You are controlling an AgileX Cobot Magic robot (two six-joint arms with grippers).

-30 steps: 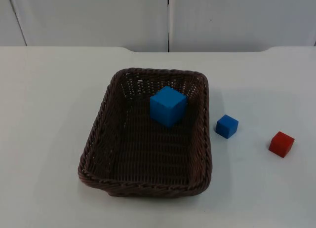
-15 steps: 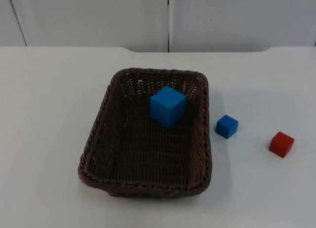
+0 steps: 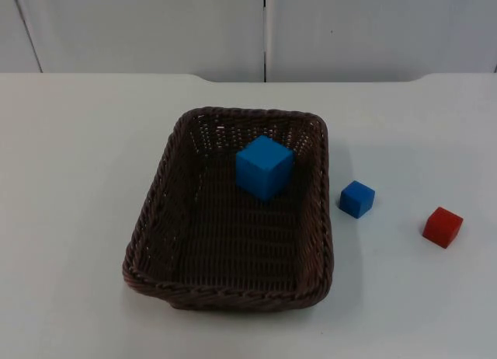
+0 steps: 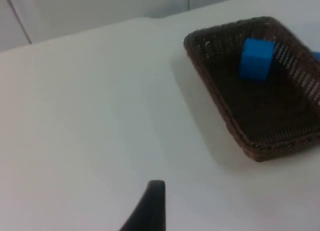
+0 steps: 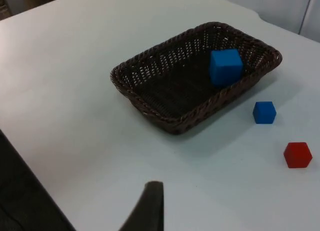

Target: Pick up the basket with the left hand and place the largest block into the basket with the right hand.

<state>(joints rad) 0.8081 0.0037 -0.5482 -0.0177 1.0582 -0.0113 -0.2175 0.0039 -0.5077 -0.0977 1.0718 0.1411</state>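
A dark brown woven basket [image 3: 230,289] sits flat on the white worktop [image 3: 70,180], rectangular, open side up; the large blue block [image 3: 264,166] rests inside it near the far right corner, slightly turned.

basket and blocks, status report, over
Left gripper and right gripper both back from the basket, waiting. Large blue block inside basket, on table. Small blue block and red block beside it.

Lying open on the desk [image 3: 70,180] is the basket [image 3: 233,293]; small blue block [image 3: 356,199] and red block [image 3: 443,227] crowding its right side.
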